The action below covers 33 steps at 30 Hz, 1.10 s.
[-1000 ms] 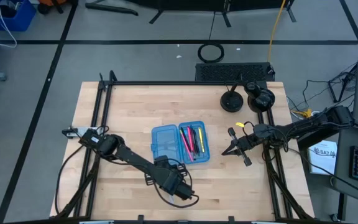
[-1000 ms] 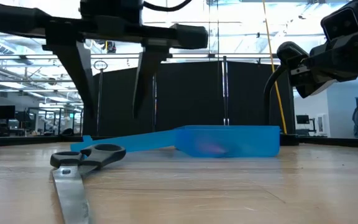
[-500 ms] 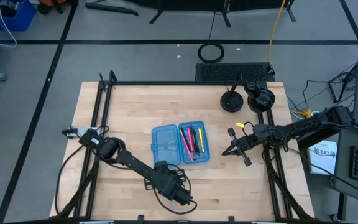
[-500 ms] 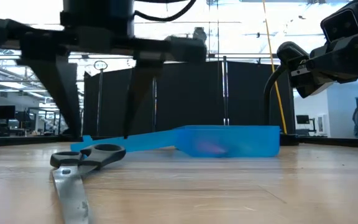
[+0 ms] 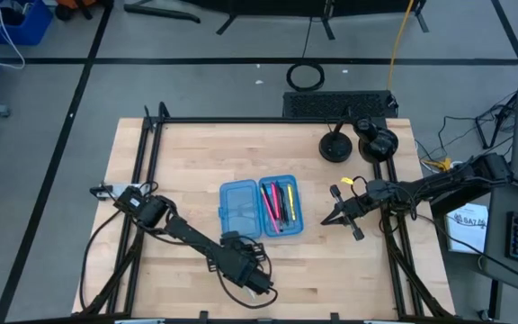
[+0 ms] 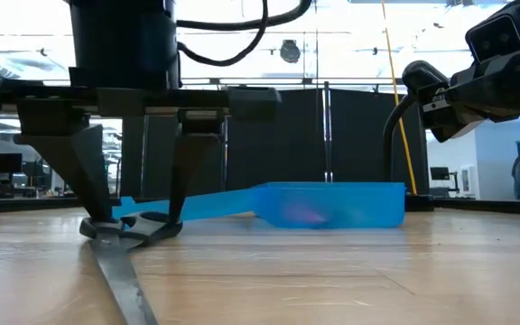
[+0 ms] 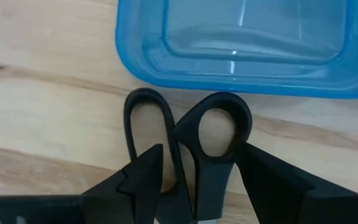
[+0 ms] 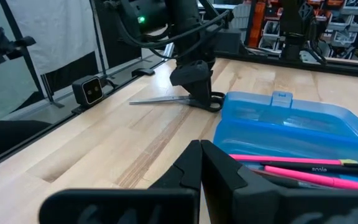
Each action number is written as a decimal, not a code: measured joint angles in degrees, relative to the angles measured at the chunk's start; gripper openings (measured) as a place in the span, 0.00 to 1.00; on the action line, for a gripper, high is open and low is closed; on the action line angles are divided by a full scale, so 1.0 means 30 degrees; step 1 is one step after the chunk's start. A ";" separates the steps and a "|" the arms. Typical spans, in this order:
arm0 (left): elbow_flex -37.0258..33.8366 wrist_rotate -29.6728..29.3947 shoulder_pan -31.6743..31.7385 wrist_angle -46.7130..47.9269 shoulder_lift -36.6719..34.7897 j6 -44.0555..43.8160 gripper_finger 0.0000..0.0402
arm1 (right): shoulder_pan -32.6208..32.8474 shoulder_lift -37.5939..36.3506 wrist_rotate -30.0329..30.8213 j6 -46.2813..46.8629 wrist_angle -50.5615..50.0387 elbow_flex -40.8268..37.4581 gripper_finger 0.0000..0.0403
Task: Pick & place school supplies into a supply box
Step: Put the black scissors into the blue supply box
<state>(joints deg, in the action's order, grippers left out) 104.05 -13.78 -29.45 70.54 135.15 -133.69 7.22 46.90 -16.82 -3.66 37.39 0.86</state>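
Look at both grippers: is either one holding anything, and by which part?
Nothing is held. The left gripper stands open astride the scissors just below the handle loops, not closed. The right gripper is shut and empty.

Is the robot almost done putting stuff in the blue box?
Nearly. The pens already lie in the box. The left gripper is down with open fingers around the scissors, not yet gripping. The scissors must be lifted into the box.

Open blue supply box point(image 5: 261, 208) mid-table, pens point(image 5: 279, 204) in right half
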 joint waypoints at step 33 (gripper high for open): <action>0.1207 0.0516 0.0008 -0.4589 0.0146 1.1443 0.49 | 0.0000 0.0004 0.0051 0.0004 -0.0128 0.0000 0.00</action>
<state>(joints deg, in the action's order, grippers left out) 107.67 -12.23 -29.43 56.78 135.59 -99.36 7.22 46.91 -16.67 -3.65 37.00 0.86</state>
